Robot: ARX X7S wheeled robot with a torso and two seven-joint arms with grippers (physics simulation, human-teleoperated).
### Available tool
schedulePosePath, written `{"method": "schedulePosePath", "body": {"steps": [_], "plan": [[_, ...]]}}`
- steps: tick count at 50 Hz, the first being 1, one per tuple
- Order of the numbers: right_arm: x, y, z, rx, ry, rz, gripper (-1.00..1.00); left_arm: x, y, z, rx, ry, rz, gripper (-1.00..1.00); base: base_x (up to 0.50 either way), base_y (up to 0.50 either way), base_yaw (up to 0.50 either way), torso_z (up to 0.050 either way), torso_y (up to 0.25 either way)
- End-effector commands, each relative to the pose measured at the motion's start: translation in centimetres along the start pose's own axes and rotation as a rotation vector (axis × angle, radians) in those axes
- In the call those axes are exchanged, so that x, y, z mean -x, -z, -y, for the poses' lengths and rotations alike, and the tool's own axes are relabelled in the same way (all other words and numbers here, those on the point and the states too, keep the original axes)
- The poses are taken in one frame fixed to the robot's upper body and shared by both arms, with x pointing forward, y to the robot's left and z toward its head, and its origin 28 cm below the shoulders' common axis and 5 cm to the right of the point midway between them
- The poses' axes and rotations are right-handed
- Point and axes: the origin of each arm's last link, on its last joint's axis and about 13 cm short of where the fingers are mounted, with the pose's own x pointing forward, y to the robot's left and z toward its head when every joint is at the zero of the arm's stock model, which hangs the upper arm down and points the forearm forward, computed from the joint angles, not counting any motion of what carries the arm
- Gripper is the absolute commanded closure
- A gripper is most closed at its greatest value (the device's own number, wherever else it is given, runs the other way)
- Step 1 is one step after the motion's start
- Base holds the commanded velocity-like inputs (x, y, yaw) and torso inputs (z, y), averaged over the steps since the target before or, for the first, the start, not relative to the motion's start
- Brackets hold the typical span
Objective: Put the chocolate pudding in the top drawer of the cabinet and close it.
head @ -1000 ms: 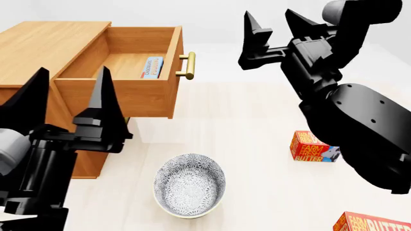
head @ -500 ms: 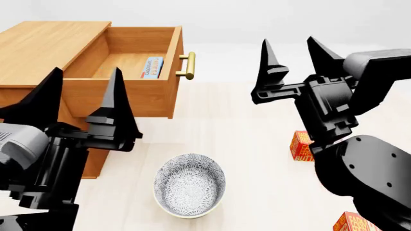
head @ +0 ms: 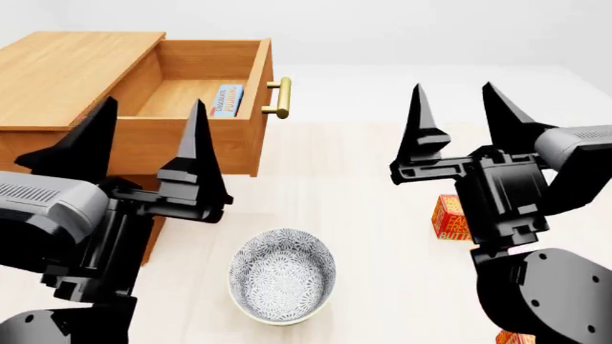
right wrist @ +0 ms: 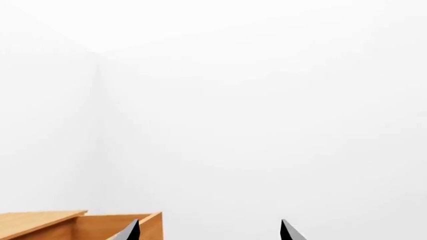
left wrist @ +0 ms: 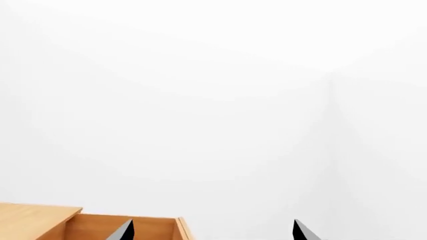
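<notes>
The honey-brown cabinet [head: 67,64] stands at the far left with its top drawer [head: 191,140] pulled out, brass handle [head: 278,98] facing right. The chocolate pudding [head: 226,100], a thin box with a light blue face, lies inside that drawer against its front wall. My left gripper [head: 151,118] is open and empty, fingers pointing up, in front of the drawer. My right gripper [head: 455,107] is open and empty too, well to the right of the handle. Both wrist views show only the fingertips [left wrist: 123,232] [right wrist: 287,231] and the cabinet's top edge [left wrist: 33,220] [right wrist: 40,222] against white wall.
A patterned bowl [head: 282,275] sits on the pale floor near the front, between the arms. A red-orange butter box [head: 448,217] shows partly behind my right arm; another butter box corner [head: 512,337] peeks out at the bottom right.
My right gripper has moved right and lower in the head view. The left arm has moved to the right. The pudding and drawer have not moved.
</notes>
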Motion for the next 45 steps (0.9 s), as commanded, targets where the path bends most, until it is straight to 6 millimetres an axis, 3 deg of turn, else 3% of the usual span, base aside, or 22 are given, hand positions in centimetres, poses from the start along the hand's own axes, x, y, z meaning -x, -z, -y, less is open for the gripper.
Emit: {"method": "schedulePosePath", "body": {"steps": [1,16,26,35,45], "plan": [[0.5,-0.1,0.2,0.001,0.013,0.019,-1.00,-0.7,0.1,0.8,0.000,0.034,0.002,-1.00,0.00,0.00,0.00,0.000,0.000],[1.1,0.7,0.7,0.012,0.035,0.022,-1.00,-2.0,0.7,2.2,0.030,0.121,-0.033,-1.00,0.00,0.00,0.00,0.000,0.000],[0.7,-0.4,1.0,0.030,0.061,0.032,-1.00,-2.8,1.8,3.3,0.070,0.165,-0.053,-1.00,0.00,0.00,0.00,0.000,0.000],[1.3,0.1,1.6,0.049,0.087,0.045,-1.00,-3.0,2.4,4.0,0.095,0.190,-0.063,-1.00,0.00,0.00,0.00,0.000,0.000],[1.1,-1.4,2.0,0.068,0.118,0.054,-1.00,-3.3,3.3,4.9,0.130,0.212,-0.075,-1.00,0.00,0.00,0.00,0.000,0.000]]}}
